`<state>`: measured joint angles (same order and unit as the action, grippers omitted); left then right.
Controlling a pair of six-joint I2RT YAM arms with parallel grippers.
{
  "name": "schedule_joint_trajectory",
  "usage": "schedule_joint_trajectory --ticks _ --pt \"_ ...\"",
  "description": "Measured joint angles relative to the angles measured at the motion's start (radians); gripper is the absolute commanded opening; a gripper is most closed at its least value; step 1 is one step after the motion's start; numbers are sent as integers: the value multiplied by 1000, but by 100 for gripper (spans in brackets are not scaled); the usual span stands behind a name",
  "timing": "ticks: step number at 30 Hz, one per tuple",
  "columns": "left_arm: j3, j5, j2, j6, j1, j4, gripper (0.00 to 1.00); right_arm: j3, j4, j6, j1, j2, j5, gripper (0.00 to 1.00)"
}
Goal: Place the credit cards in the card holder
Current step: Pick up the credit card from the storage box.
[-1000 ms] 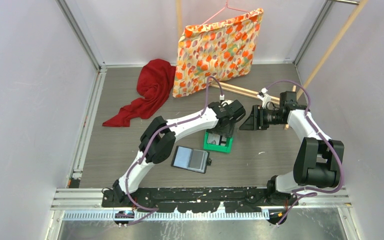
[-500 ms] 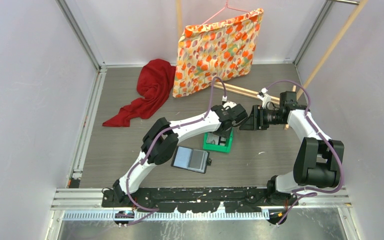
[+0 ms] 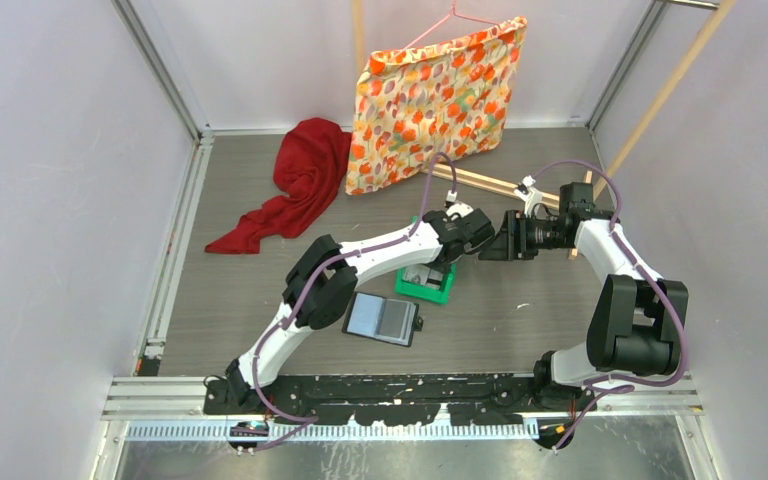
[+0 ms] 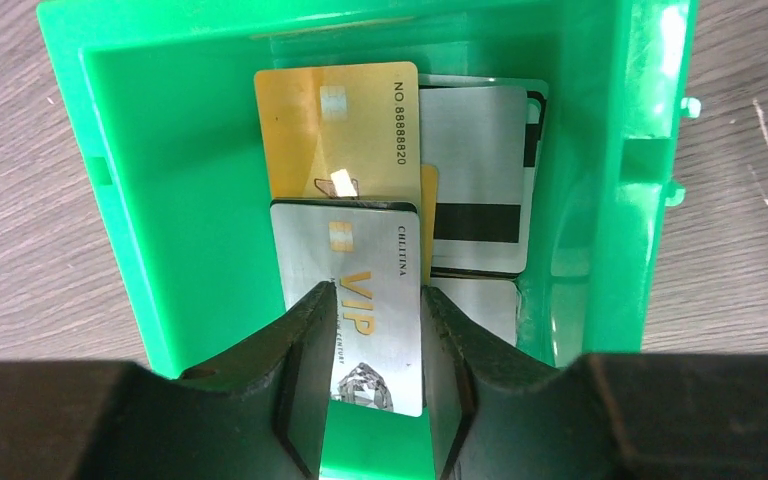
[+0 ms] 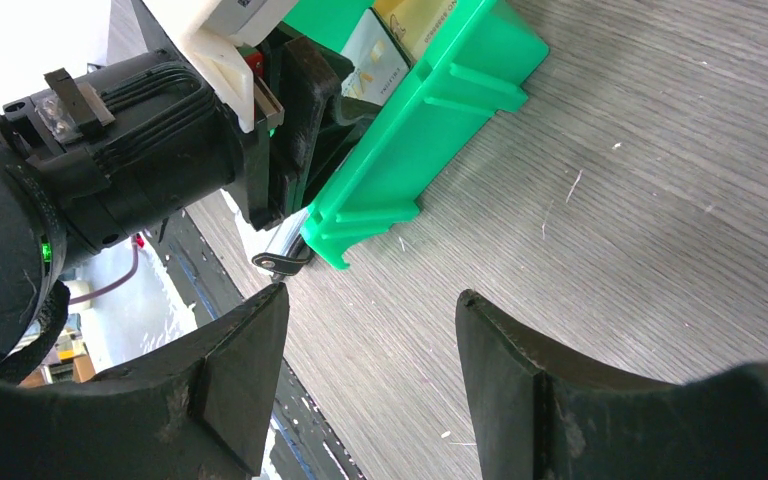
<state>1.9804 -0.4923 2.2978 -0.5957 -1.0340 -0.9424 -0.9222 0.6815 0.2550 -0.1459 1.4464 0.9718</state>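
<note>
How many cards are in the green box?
3 clearly: gold card farthest in, silver VIP card under the left gripper, striped white card beside them. More may hide underneath.

In your plastic tray (image 4: 140,180), the VIP card (image 4: 360,270) lies atop the other credit cards (image 4: 475,190), under the spread fingers of your left gripper (image 4: 377,300). The card holder (image 3: 382,319) lies just before the tray, leftward; your right gripper (image 5: 370,298) hangs right of the tray.

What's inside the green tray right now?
A gold card, a silver VIP card overlapping its near end, and a grey card with a black stripe. Edges of more cards show beneath, mostly covered. The left gripper hides the near floor of the green tray.
</note>
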Motion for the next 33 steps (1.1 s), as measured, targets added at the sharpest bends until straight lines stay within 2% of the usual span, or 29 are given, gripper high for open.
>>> schedule_joint_trajectory --ticks 21,33 --pt "0 -91 -16 56 0 -33 34 0 0 0 0 0 2 67" --pt "0 -109 -49 60 8 -52 25 0 0 0 0 0 7 67"
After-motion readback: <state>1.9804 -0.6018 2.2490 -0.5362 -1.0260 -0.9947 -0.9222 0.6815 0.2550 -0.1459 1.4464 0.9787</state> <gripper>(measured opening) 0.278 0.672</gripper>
